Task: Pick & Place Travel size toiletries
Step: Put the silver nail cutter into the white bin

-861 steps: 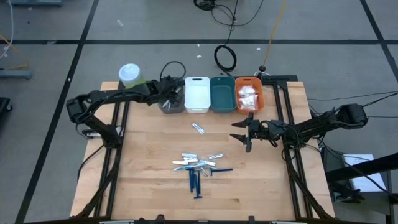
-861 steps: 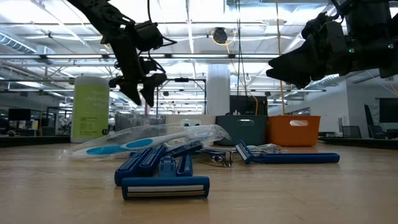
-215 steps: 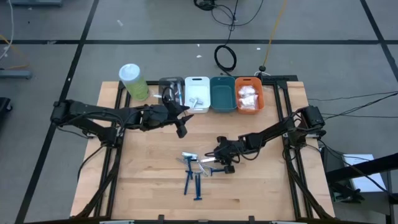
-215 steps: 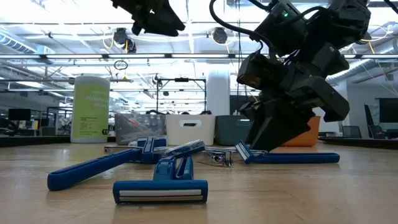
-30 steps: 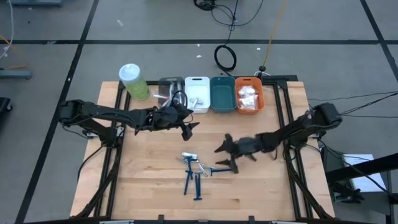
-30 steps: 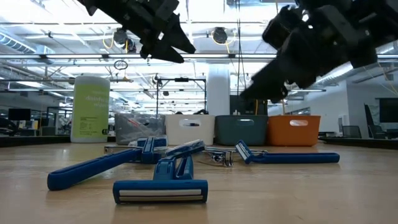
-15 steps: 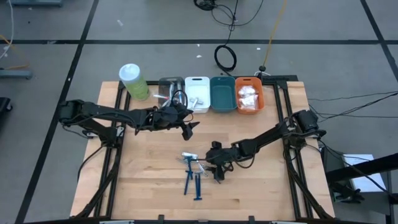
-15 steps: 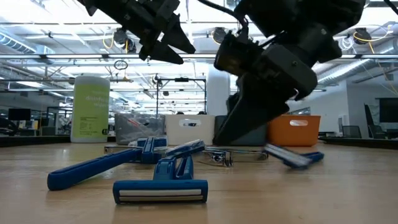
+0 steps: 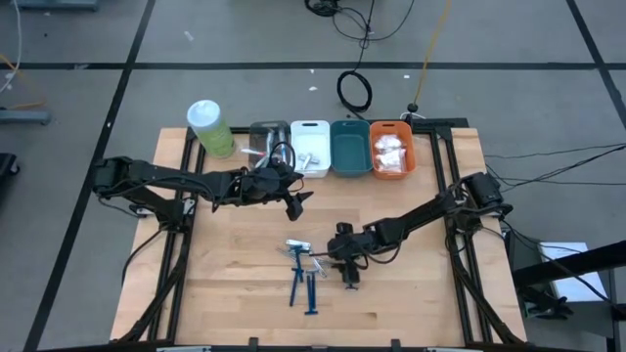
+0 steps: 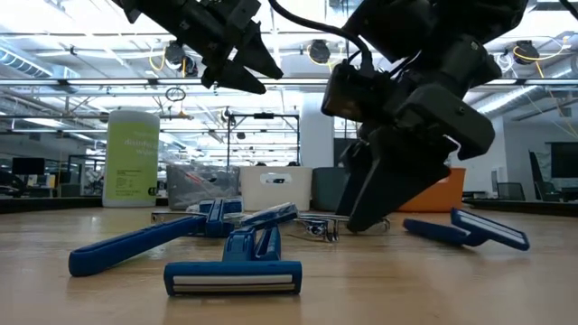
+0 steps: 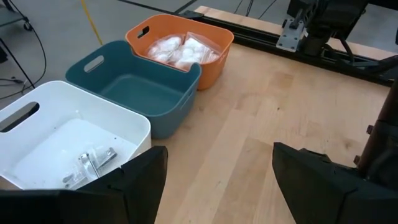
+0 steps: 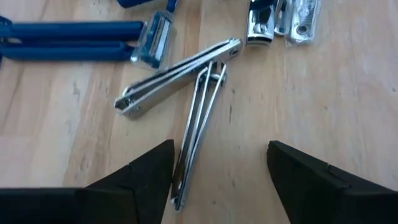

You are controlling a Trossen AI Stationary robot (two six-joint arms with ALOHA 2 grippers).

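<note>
Right pincer (image 12: 214,180) hanging open over silvery nail clippers on worktop (image 9: 411,293); left pincer (image 9: 296,205) hovering open near bins.

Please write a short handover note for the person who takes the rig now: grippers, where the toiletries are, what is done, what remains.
Left gripper: open, empty, raised in front of the white bin.
Right gripper: open, low over the silvery nail clippers at the centre pile.
Done: white pouches in the orange bin, metal pieces in the white bin.
Left: blue razors and nail clippers on the table. The teal bin is empty.
</note>
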